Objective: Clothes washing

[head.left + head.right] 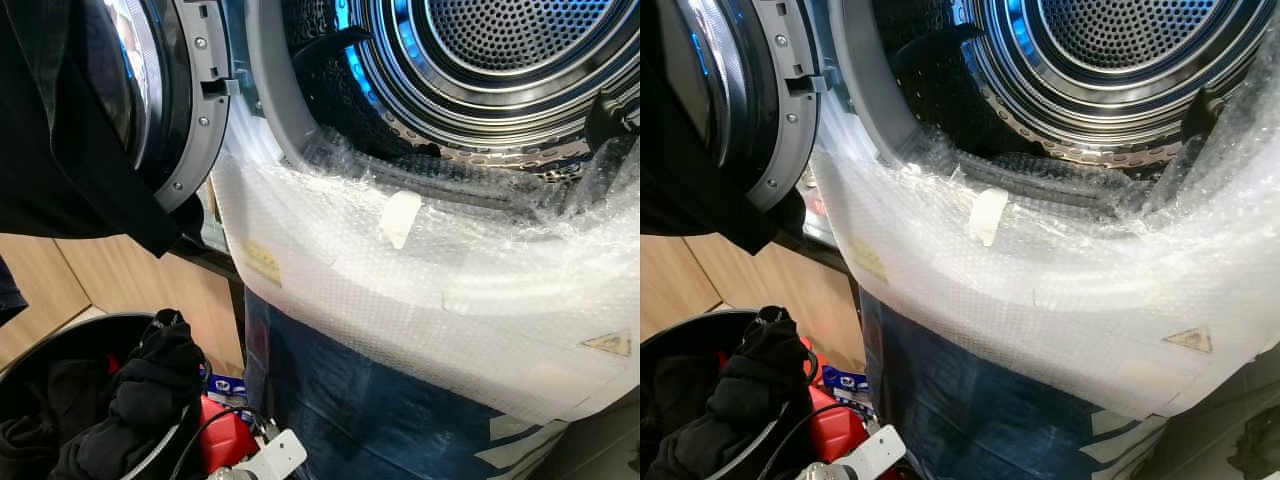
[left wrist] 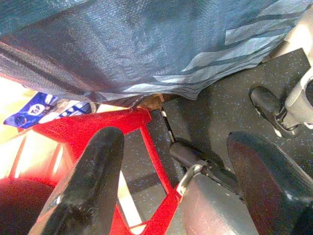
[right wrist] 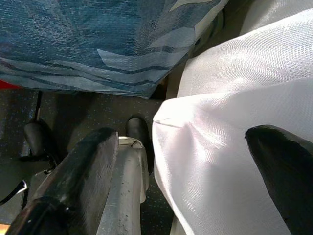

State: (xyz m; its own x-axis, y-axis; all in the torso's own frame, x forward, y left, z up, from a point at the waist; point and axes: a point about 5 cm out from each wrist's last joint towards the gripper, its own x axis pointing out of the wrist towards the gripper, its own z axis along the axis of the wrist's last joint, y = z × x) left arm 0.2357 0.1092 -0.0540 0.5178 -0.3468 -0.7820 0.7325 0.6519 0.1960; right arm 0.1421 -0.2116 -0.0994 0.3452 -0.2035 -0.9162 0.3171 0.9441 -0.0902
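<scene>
Left gripper [image 2: 171,186] hangs spread, empty, over red crate [image 2: 98,132]. Right gripper [image 3: 195,171] likewise wide, empty, beside white fabric [image 3: 234,98]. Head view: washer drum [image 1: 480,60] door open for loading; dark clothes [image 1: 130,400] wait in basket [image 1: 60,340] below-left.

The floor [image 2: 230,112] is dark grey with fine blue specks, seen in the middle and right of the left wrist view. On it stands a red plastic crate [image 2: 142,147], at the lower left of that frame, just beside the blue-wrapped base of the washing machine [image 1: 340,400]. In the eye views a black round basket [image 1: 60,345] sits at the lower left, heaped with dark clothes [image 1: 140,390], with pale wood panelling [image 1: 40,290] beyond it.
</scene>
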